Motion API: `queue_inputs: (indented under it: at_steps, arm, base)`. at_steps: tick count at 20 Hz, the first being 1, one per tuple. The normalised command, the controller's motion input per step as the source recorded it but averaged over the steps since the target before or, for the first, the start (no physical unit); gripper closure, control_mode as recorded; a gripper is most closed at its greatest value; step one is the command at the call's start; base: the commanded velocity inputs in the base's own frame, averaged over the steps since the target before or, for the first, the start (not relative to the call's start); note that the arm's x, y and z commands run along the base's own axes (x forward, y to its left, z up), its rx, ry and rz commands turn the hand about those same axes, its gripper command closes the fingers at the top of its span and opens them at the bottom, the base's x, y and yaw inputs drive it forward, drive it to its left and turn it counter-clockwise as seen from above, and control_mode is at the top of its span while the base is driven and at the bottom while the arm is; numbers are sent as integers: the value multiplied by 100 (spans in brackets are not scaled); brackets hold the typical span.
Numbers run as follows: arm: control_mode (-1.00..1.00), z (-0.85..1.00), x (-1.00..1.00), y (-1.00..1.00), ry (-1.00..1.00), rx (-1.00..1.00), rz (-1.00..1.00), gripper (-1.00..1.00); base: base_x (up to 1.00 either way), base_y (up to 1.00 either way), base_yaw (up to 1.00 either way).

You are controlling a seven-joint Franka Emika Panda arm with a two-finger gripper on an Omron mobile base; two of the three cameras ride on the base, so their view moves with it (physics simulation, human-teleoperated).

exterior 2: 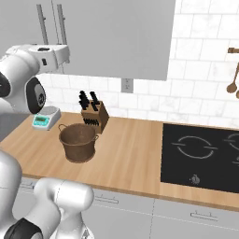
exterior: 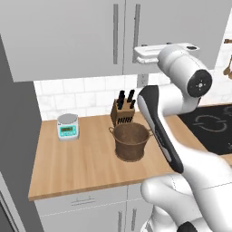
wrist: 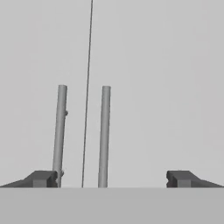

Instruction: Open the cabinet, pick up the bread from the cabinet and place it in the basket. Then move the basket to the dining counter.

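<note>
Up close, the gripper [wrist: 111,179] — fingers spread wide — faces the closed cabinet [wrist: 153,87], seemingly nearing its handles [wrist: 104,135].

Cabinet [exterior: 68,41] interior behind shut doors

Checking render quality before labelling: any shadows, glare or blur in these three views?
Left base view: soft shadow beside the basket, no glare. Right base view: evenly lit, hob matte. Hand view: flat grey cabinet doors, handles sharp, open gripper.
</note>
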Motion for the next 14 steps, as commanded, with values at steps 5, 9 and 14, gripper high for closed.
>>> queue_inputs:
  at_steps: [5,9,14]
  arm:
    - [-100,17,12,10,-3,0,0,-100]
    - [-100,-19,17,9,0,0,0,-100]
    - [-100,-40,15,1,-15,0,0,-100]
  base:
    - [0,0,0]
    - [0,0,0]
    - [0,0,0]
